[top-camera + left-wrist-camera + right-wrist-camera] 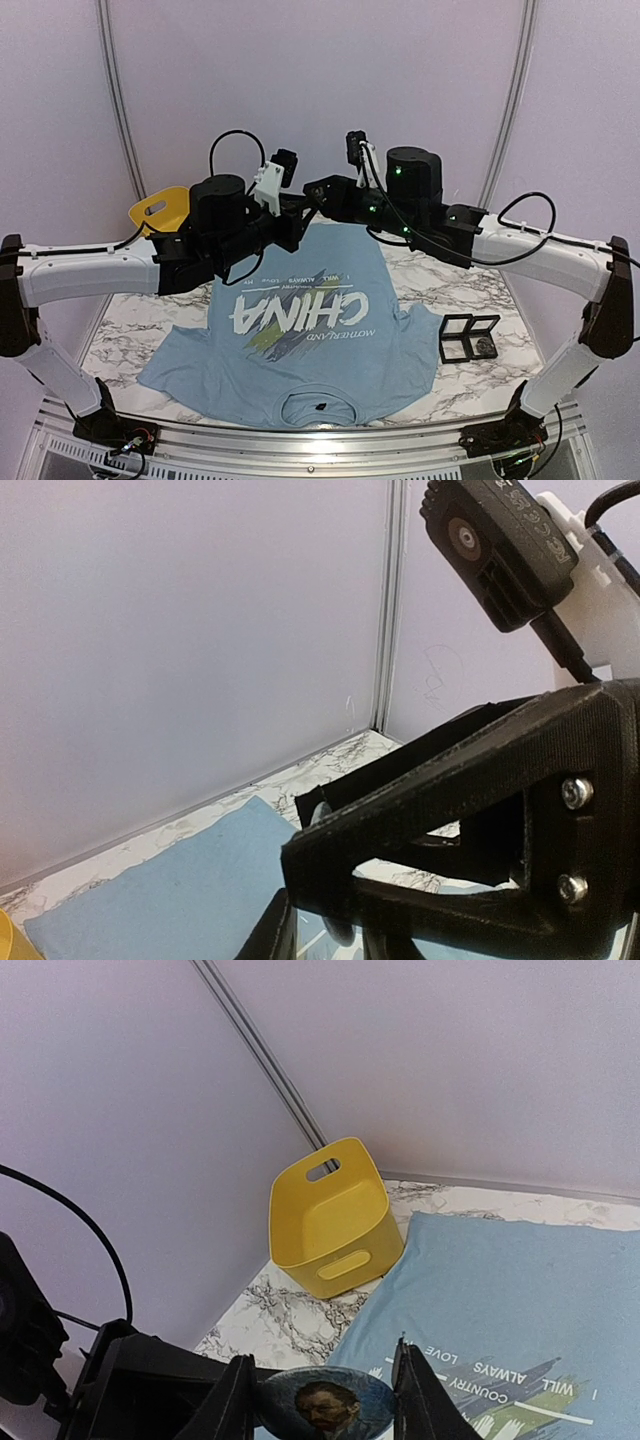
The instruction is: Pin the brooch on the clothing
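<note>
The desk (120, 330) carries the shirt (300, 350), spread flat and print-up, collar toward the arms' bases and hem toward the back wall (300, 80). Nothing is fastened to the cloth, so the pinning itself is not yet done.

Both arms meet in the air above the far half of the shirt. The right fingers (408, 1390) are closed narrowly on the round portrait brooch (325, 1400), one at each side of its rim. The left fingers (297, 222) sit close against them; whether they grip anything, I cannot tell. This looks like a handover or a readying of the pin, with the descent to the cloth and the fastening left.

For room: the wall stands close behind. A yellow bin (330, 1215) sits in the far left corner, near the hem. An open black case (468, 338) lies just beside the right sleeve. The chest print beneath the arms is unobstructed.
</note>
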`<state>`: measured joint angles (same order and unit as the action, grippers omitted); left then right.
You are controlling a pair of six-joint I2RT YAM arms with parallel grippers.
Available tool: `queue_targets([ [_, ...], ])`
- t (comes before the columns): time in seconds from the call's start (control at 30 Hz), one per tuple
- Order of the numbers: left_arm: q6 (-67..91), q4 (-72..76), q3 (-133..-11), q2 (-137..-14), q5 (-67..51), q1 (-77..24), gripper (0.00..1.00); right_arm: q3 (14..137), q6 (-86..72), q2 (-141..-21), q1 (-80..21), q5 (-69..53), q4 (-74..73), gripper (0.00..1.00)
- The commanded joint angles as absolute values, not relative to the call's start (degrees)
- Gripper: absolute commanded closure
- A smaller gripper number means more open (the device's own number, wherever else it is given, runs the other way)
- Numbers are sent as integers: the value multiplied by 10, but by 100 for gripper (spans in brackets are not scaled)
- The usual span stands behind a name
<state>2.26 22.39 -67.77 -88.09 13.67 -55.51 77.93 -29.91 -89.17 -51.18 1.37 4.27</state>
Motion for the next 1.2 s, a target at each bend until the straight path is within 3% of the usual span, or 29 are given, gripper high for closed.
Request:
queue_targets([
  [0.0, 11, 248, -697, -881, 146, -555, 81, 806, -292, -904, -518, -3, 50, 80],
  [0.13, 8, 249, -691, -879, 152, -555, 100, 809, -289, -905, -518, -16, 49, 80],
  [0.2, 3, 249, -686, -876, 160, -555, 100, 809, -284, -904, -517, -18, 48, 77],
  [0.37, -82, 250, -652, -861, 200, -555, 100, 832, -241, -881, -506, -44, 9, 44],
  [0.47, -207, 260, -624, -853, 263, -559, 100, 866, -227, -858, -473, -90, -74, 34],
  [0.63, -513, 387, -551, -848, 316, -572, 100, 889, -247, -838, -404, -192, -194, 33],
  [0.77, -746, 513, -486, -843, 229, -577, 100, 878, -269, -838, -396, -231, -226, 37],
  [0.93, -914, 586, -459, -863, 187, -602, 100, 850, -297, -848, -394, -298, -181, 42],
  [1.17, -1105, 808, -429, -950, 203, -629, 100, 843, -289, -866, -394, -345, -175, 52],
])
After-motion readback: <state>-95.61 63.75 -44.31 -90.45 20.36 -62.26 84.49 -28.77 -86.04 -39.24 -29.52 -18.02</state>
